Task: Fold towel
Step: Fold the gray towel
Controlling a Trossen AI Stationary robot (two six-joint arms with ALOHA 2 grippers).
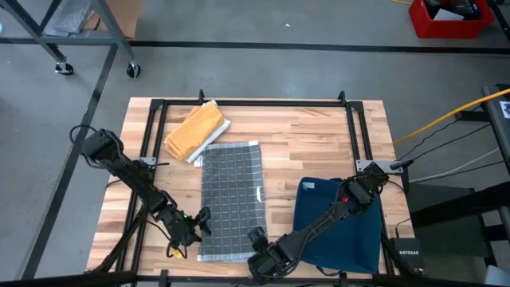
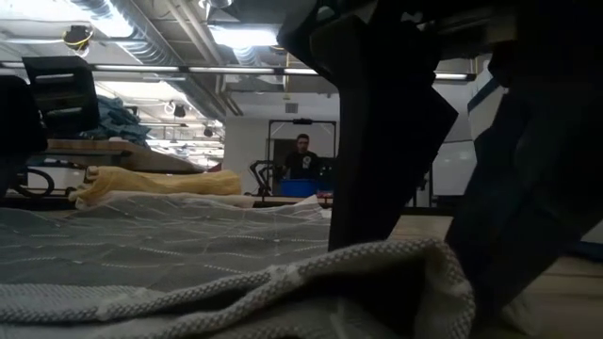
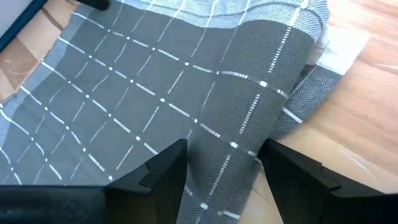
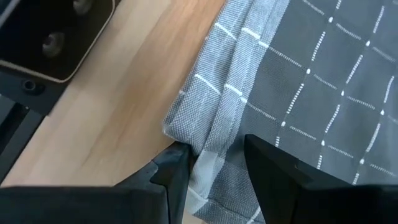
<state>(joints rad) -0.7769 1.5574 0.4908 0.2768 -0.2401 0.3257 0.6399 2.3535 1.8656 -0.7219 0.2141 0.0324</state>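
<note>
A grey checked towel lies spread flat on the wooden table, its length running from near to far. My left gripper is at its near left edge. In the left wrist view it is open, a finger on either side of a raised ridge of the cloth; I cannot tell if they touch it. My right gripper is at the towel's near right corner and is part open around the bunched cloth. My right gripper has the towel's near right corner between its two fingers, where the cloth is gathered into several folds. The fingers slant steeply down from the right. The corner humps up a little; the rest of the towel lies on the table.
A folded yellow towel lies at the far left, beside the grey towel's far end. A blue bin stands at the near right under my right arm. Black frame rails border the table. A person is far off in the room.
</note>
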